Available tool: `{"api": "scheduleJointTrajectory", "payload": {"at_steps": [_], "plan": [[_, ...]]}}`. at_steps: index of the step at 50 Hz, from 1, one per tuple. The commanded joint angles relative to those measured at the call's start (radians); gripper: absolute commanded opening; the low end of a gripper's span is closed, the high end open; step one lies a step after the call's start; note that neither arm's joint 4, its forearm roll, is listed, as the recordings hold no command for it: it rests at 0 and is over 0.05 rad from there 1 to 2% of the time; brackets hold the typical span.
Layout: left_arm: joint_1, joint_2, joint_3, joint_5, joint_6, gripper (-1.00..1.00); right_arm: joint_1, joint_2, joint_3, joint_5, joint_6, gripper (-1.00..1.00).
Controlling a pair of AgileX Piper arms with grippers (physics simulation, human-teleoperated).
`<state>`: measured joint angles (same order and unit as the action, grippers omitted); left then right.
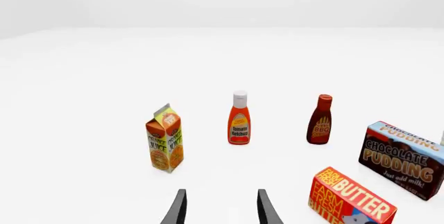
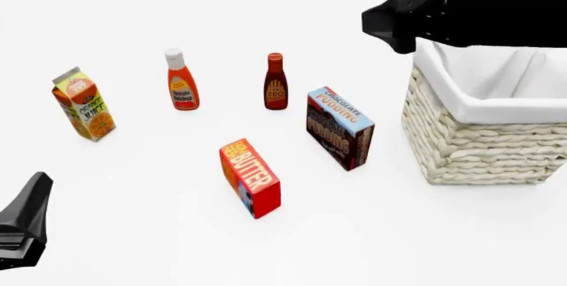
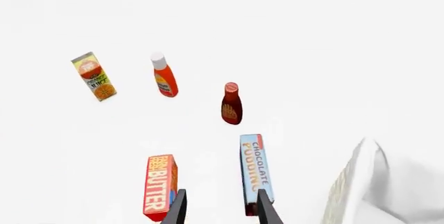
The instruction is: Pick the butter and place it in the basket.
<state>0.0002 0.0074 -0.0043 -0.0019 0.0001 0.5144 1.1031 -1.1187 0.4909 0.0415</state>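
Observation:
The butter (image 2: pixel 249 178), a red-orange box with pale lettering, lies on the white table near the middle; it also shows in the left wrist view (image 1: pixel 354 198) and the right wrist view (image 3: pixel 159 185). The cream woven basket (image 2: pixel 479 146) with a white lining stands at the right, and its rim (image 3: pixel 357 182) edges into the right wrist view. My left gripper (image 1: pixel 222 211) is open and empty, short of the butter and off to one side of it. My right gripper (image 3: pixel 218 211) is open, high above the table, with the butter and the pudding box below it. The right arm (image 2: pixel 461 7) hangs over the basket.
The chocolate pudding box (image 2: pixel 339 127) stands between butter and basket. Further back are an orange juice carton (image 2: pixel 84 105), a ketchup bottle (image 2: pixel 182 80) and a BBQ sauce bottle (image 2: pixel 275 81). The left arm (image 2: pixel 22 226) sits at the near left corner.

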Motion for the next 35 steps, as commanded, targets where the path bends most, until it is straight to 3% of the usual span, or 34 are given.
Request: {"api": "scheduleJointTrajectory", "payload": {"at_steps": [1, 20, 35], "plan": [[0.000, 0.000, 0.000, 0.000, 0.000, 1.00, 0.033, 0.121, -0.105, 0.020, -0.022, 1.00], [0.000, 0.000, 0.000, 0.000, 0.000, 1.00, 0.095, 0.297, -0.241, 0.048, 0.009, 1.00], [0.000, 0.000, 0.000, 0.000, 0.000, 1.00, 0.132, 0.389, -0.302, 0.044, 0.074, 1.00]]}}
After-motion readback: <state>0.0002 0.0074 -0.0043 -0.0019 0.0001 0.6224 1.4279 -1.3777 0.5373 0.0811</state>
